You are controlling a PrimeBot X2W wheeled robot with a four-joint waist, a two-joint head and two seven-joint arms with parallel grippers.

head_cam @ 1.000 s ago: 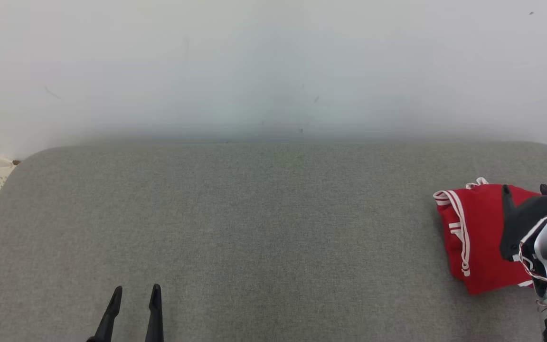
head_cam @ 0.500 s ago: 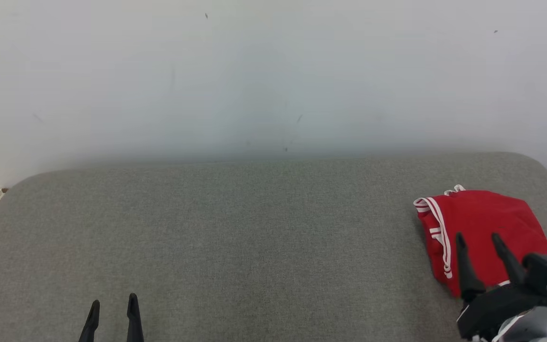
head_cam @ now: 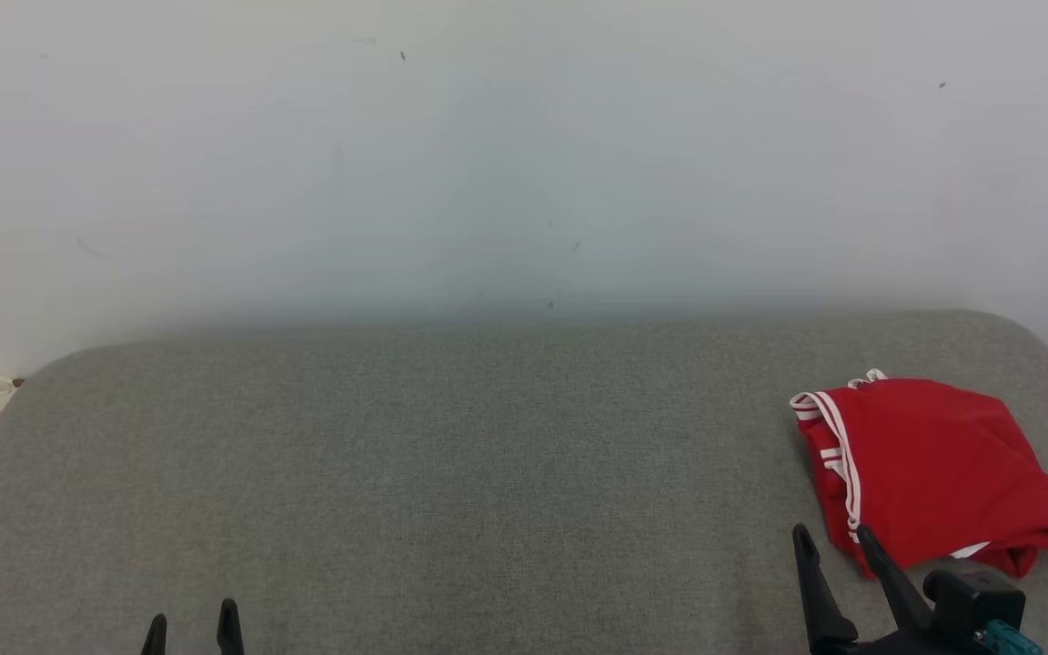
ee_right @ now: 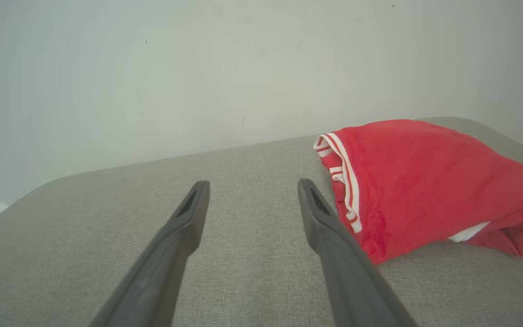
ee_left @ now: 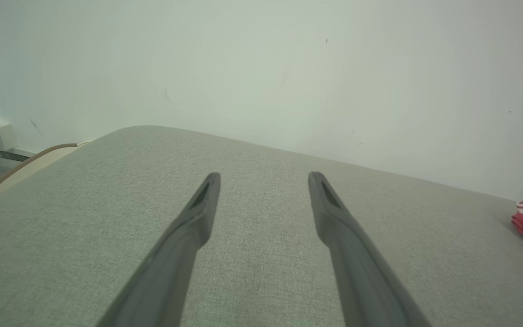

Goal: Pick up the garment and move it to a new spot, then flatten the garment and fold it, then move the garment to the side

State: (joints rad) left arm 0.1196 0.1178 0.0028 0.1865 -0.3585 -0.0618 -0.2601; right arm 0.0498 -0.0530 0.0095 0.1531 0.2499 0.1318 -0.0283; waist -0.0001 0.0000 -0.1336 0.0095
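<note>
Right gripper [head_cam: 831, 539] has been withdrawn from the folded red shorts [head_cam: 929, 464], now left at the grey cushion's [head_cam: 488, 455] right end. Jaws on it and the left gripper [head_cam: 193, 620] are spread, empty. Task judged essentially done.

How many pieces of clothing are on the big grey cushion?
1. The red garment with white stripes lies at the right end of the cushion, next to the open right gripper. Anything tucked inside its folds would be hidden.
</note>
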